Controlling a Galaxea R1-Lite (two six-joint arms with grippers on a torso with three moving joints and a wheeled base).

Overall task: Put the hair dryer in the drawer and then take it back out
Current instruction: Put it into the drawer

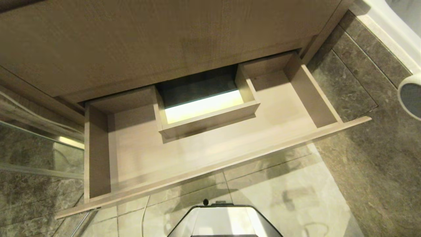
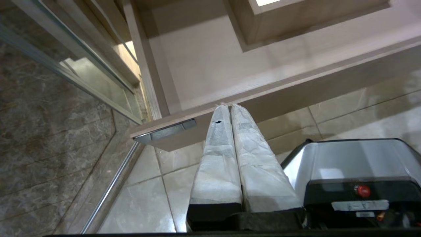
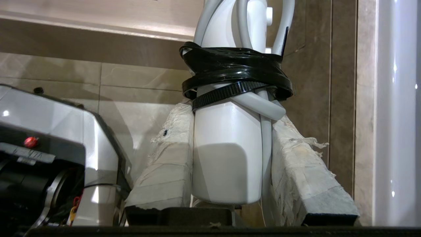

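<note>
Hair dryer (image 3: 227,164) sits in our right gripper (image 3: 230,138): in the right wrist view the two tape-wrapped fingers (image 3: 167,171) press on either side of its white handle, with the white cord (image 3: 260,108) bound against it by a black tie (image 3: 235,74). In the head view we see only its grey round end (image 1: 411,98) at the right edge, out past the drawer's right end and over the dark floor tiles (image 1: 371,164), not over the drawer. Our left gripper (image 2: 227,107) hangs idle near the drawer's front edge, its fingers pressed together on nothing.

Farther out, the drawer (image 1: 210,164) stands pulled wide open, and we see nothing lying on its pale floor around the cut-out box (image 1: 210,118) at the back.

We cannot tell from this alone which half we are in. If the dryer is on its way in, everything is left: carry it left over the open drawer, lower, release, regrasp, lift out. If it has just come out, the task is nearly finished.
</note>
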